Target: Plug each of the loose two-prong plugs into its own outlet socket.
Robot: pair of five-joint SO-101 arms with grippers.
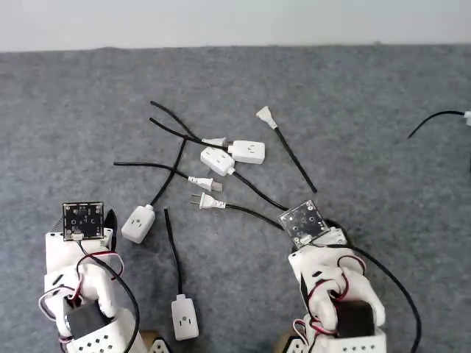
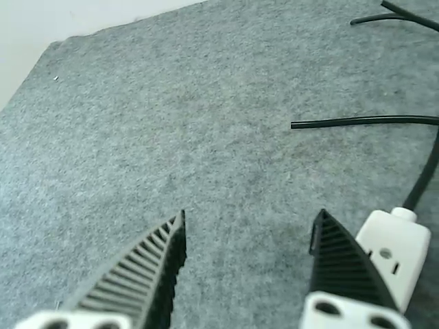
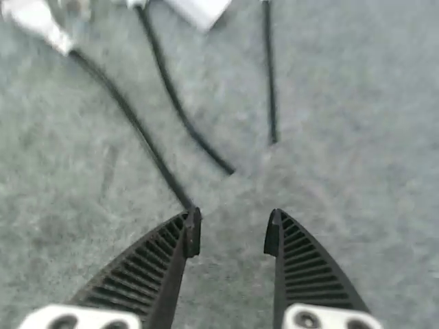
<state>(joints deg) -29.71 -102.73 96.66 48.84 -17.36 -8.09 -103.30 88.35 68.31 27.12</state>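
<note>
Several white sockets and two-prong plugs on black cords lie on the grey carpet. One socket (image 1: 137, 223) lies just right of my left arm (image 1: 82, 220), and another socket (image 1: 184, 318) sits near the front. Two more sockets (image 1: 246, 151) (image 1: 217, 160) lie together mid-table, with a plug (image 1: 215, 141) against them. Loose plugs lie at centre (image 1: 202, 182) (image 1: 207, 201) and farther back (image 1: 265, 115). My left gripper (image 2: 250, 229) is open over bare carpet, with the nearby socket (image 2: 394, 250) beside one finger. My right gripper (image 3: 233, 226) is open, and a black cord (image 3: 137, 130) ends by one fingertip.
Another black cord (image 1: 438, 118) enters at the right edge. The carpet's back edge meets a pale wall (image 1: 235, 22). Bare carpet lies at the far left and the right of the high view.
</note>
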